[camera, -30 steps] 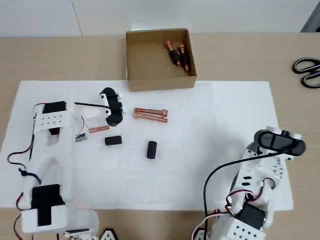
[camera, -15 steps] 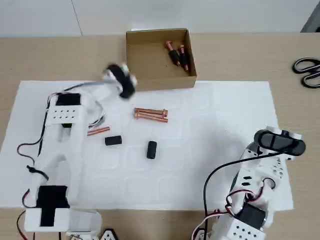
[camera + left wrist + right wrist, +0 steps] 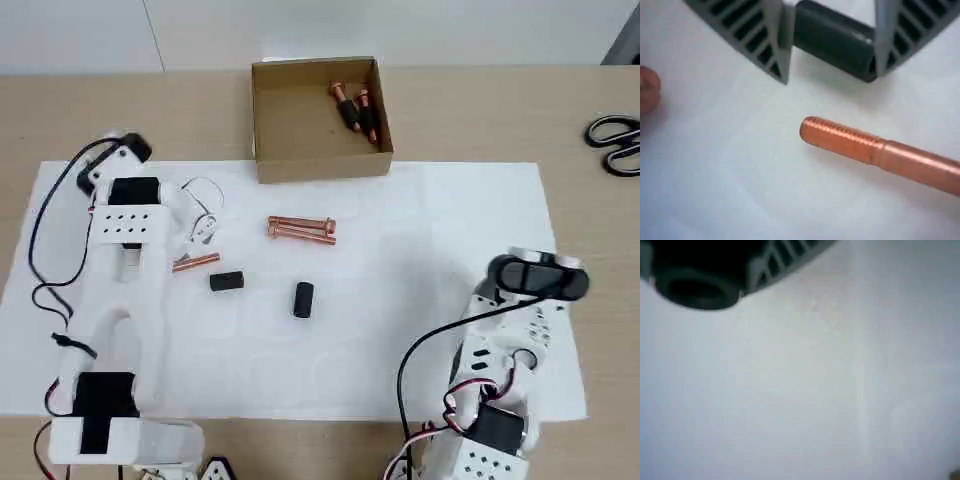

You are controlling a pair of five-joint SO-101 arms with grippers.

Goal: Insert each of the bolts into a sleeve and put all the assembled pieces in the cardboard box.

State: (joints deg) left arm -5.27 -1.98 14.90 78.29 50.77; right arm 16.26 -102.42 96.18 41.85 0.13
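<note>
Two black sleeves (image 3: 227, 281) (image 3: 303, 299) lie on the white sheet (image 3: 400, 250). One copper bolt (image 3: 195, 262) rests left of them and two bolts (image 3: 301, 230) lie side by side farther back. My left gripper (image 3: 203, 225) hangs open just behind the single bolt. In the left wrist view its fingers (image 3: 765, 35) frame a sleeve (image 3: 835, 40), with the bolt (image 3: 875, 152) lying in front. The cardboard box (image 3: 300, 165) holds two assembled pieces (image 3: 357, 112). At the front right, my right gripper (image 3: 715, 275) is shut on a third black sleeve (image 3: 695, 290) above bare sheet.
Scissors (image 3: 615, 143) lie on the wooden table at the far right. The right arm (image 3: 530, 280) stands over the sheet's front right corner. Cables loop beside the left arm (image 3: 125, 225). The sheet between the two arms is open.
The left arm's wrist swung back toward the box, then out to the left, leaving its gripper behind the single bolt. The right arm shifted slightly left.
</note>
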